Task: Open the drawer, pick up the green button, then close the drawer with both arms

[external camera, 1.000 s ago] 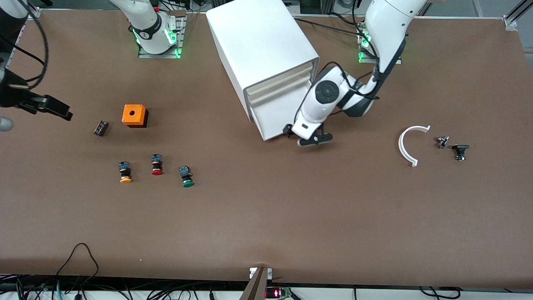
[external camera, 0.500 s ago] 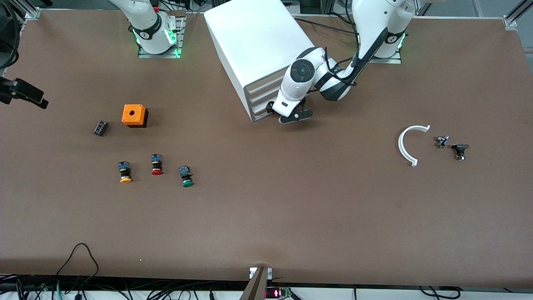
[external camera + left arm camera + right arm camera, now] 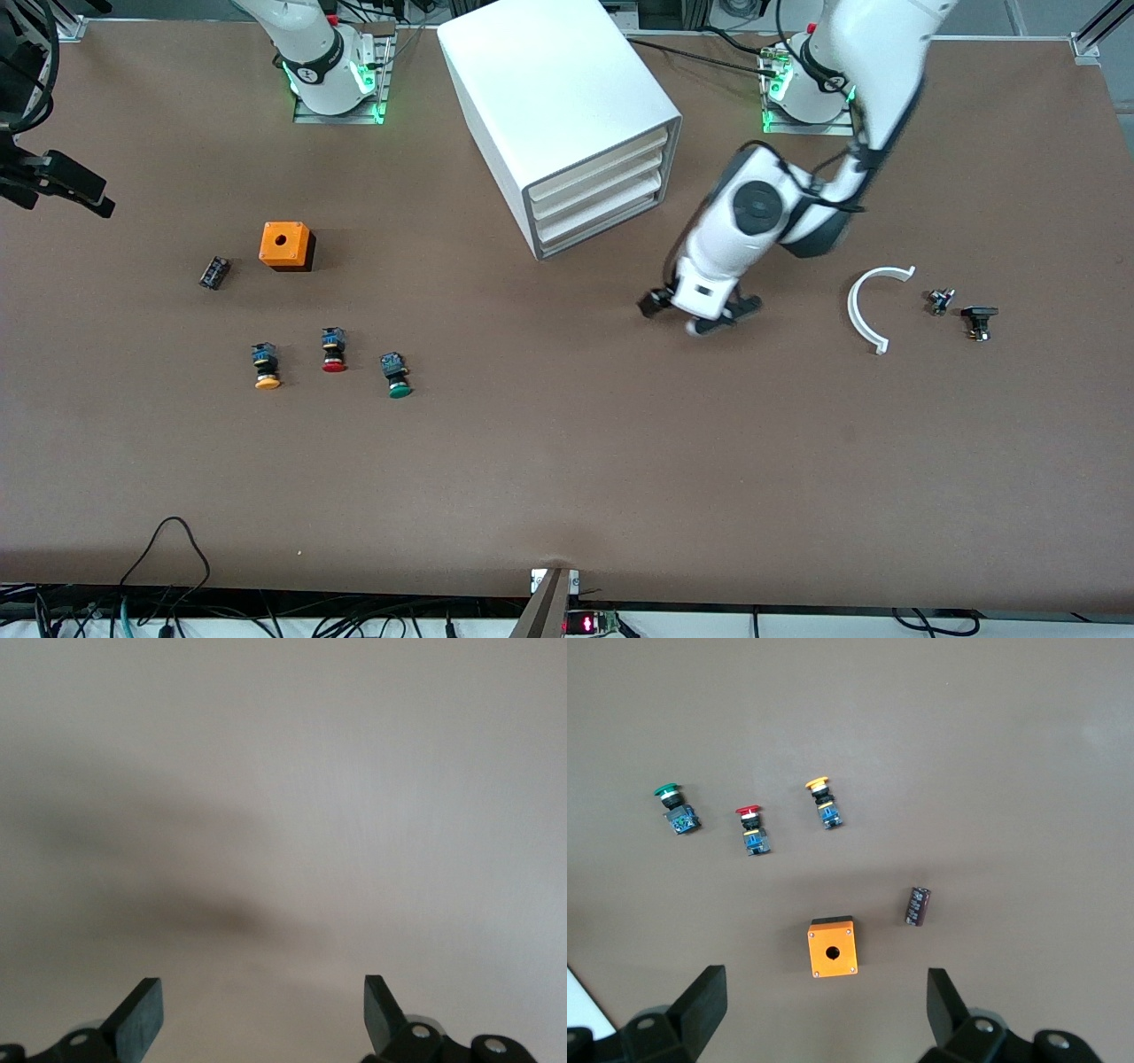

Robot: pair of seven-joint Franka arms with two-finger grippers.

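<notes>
The big white cabinet (image 3: 554, 89) stands at the table's back middle with all its drawers pushed in. The bottom drawer (image 3: 601, 221) shows only its cream front. The green-capped button (image 3: 399, 377) lies on the table toward the right arm's end, beside the red and yellow ones; it also shows in the right wrist view (image 3: 675, 806). My left gripper (image 3: 691, 315) is open and empty over bare table beside the cabinet, toward the left arm's end; its wrist view (image 3: 263, 1014) shows only table. My right gripper (image 3: 71, 182) is open and empty, held high over the right arm's end of the table (image 3: 824, 1010).
An orange box (image 3: 285, 245), a small black part (image 3: 214, 272), a red-capped button (image 3: 334, 350) and a yellow-capped button (image 3: 266, 366) lie near the green one. A white curved strip (image 3: 873, 306) and two small parts (image 3: 941, 301) (image 3: 979, 322) lie toward the left arm's end.
The bottom drawer, pulled out a second ago, has been pushed in by my left gripper. That gripper has since drawn away from the cabinet. My right gripper shifted slightly.
</notes>
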